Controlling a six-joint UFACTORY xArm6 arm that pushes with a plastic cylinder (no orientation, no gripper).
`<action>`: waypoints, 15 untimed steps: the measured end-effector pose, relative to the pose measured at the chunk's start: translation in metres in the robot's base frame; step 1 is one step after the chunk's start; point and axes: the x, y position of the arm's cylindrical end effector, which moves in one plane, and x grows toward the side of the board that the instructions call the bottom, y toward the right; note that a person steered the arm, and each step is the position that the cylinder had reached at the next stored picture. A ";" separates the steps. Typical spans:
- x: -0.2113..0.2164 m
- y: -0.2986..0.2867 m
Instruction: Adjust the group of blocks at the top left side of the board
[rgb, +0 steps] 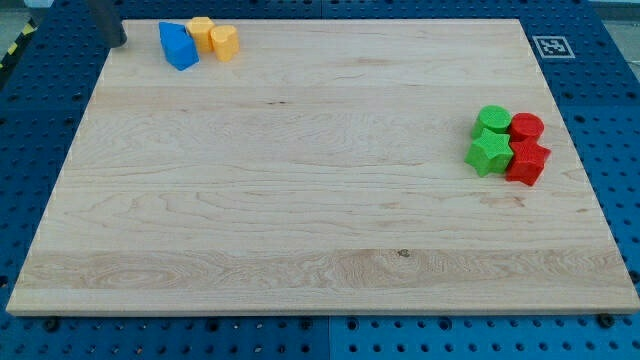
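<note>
A group of blocks sits at the view's top left of the wooden board (300, 200). It holds a blue block (179, 46), which may be two blue pieces pressed together, a yellow block (202, 31) and a yellow hexagonal block (224, 42) to the right of it. All of them touch. My tip (118, 44) is at the board's top left corner, to the left of the blue block and apart from it by a short gap.
At the view's right, a second cluster holds a green round block (492, 120), a green star-like block (487, 153), a red round block (526, 127) and a red star-like block (527, 163). A marker tag (551, 46) lies at the top right.
</note>
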 end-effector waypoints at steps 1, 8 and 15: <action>0.001 0.017; 0.011 0.057; 0.047 0.077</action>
